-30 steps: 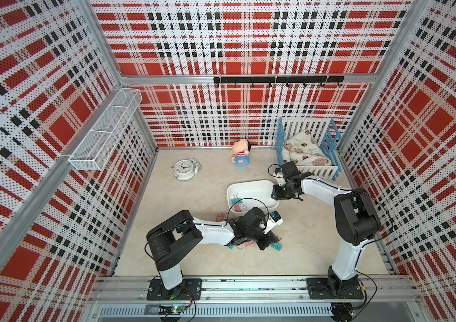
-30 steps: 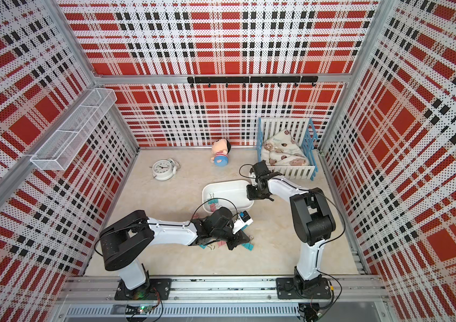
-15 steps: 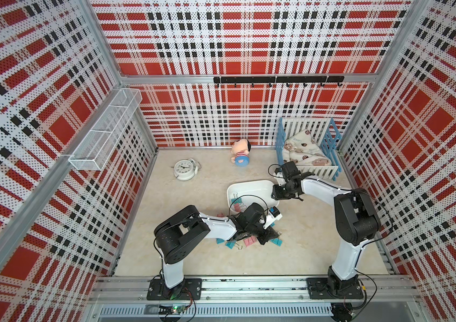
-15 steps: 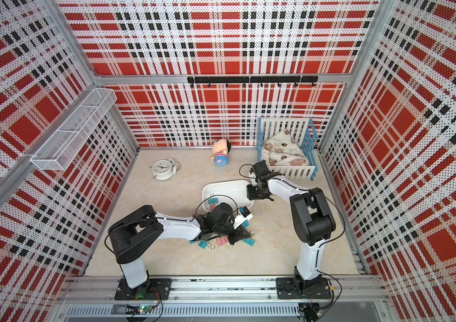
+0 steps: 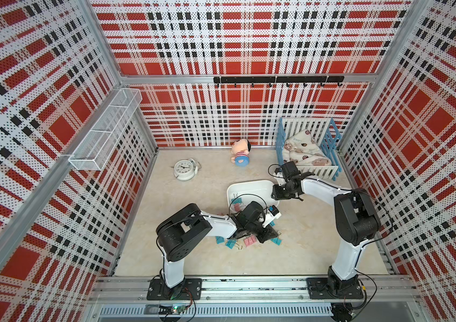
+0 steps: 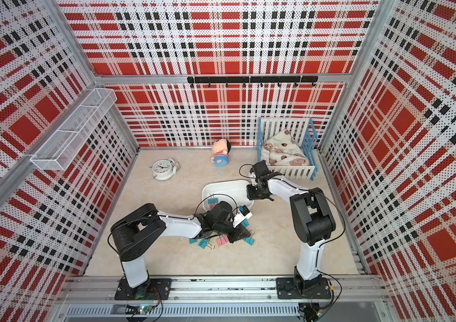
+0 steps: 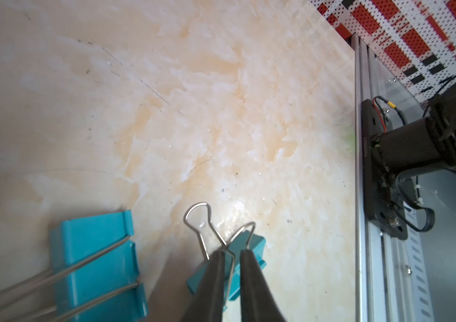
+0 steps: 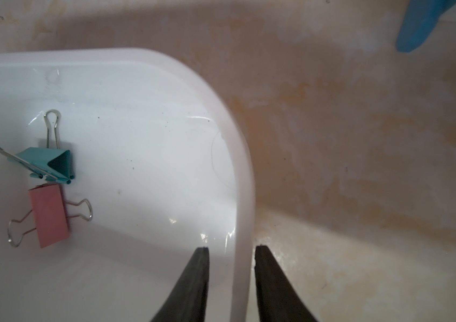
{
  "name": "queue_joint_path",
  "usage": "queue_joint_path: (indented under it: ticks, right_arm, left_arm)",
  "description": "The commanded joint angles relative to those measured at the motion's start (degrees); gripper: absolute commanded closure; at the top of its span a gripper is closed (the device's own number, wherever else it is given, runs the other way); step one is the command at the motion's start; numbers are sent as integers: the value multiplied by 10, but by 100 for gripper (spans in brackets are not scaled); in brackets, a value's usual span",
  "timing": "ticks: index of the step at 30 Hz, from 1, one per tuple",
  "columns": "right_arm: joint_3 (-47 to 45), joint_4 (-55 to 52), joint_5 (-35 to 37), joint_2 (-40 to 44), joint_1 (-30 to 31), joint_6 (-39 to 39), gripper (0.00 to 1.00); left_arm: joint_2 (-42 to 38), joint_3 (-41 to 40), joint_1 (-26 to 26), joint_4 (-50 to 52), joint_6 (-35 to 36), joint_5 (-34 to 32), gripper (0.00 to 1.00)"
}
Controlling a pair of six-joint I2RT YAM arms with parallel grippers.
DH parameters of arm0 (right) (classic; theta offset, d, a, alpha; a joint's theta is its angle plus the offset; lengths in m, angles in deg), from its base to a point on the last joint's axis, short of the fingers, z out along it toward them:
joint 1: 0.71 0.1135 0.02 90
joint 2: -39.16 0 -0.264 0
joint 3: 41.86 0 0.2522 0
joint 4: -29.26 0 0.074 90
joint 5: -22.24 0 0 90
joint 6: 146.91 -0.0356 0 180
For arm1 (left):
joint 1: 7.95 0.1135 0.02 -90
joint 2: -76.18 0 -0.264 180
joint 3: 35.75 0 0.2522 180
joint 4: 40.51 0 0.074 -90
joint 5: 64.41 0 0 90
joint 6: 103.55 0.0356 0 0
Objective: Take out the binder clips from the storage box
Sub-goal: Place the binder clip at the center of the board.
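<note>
The storage box (image 5: 249, 184), a shallow glossy white plastic tub with rounded corners, sits mid-table on the cream, marble-veined table (image 7: 221, 111). The right gripper (image 8: 231, 248) straddles its smooth rim, 1 black tapered finger inside the wall and 1 outside. From the right wrist view I can see 2 of the binder clips (image 8: 51, 164) in it: a teal one on its side with its thin silver wire loops splayed, and a flat pink clip (image 8: 49, 216) just beside it, handles folded out both ways. Others lie scattered on the table just beside the box's near edge, a pink one (image 5: 249, 241) and a teal one (image 5: 231, 243) among them. The left gripper (image 7: 232, 252) is down in that scatter, its dark fingers only narrowly parted (a sliver of gap), with a wire handle of a small teal clip (image 7: 251, 245) running between them. That clip rests on the table, and another teal clip (image 7: 95, 262) lies near it, not touching.
</note>
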Motion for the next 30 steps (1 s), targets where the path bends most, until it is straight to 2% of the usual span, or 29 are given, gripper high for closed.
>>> queue_joint_path:
  ticks: [1,7,14,16,18,21,26,30]
  right_arm:
    - [-3,3,1,-1,-3,2,65]
    - [1,1,2,-2,-3,2,65]
    - [1,5,0,-5,-3,0,65]
    - [3,5,-2,-8,-3,0,65]
    - [3,7,-4,-9,-3,0,64]
    - [4,8,-6,-10,-3,-1,64]
    - [12,2,-5,-8,-3,3,62]
    - [12,0,-3,-5,-3,3,62]
  left_arm:
    - [0,7,4,-4,6,16,78]
    - [-39,-12,7,16,8,4,75]
    - [-170,-76,31,12,-21,-15,74]
    - [-209,-69,43,24,-30,-44,69]
    - [-226,-39,52,75,-23,-118,64]
    - [-201,27,82,162,-14,-200,67]
    - [-130,81,152,191,-27,-202,69]
    - [-87,114,180,219,-15,-259,69]
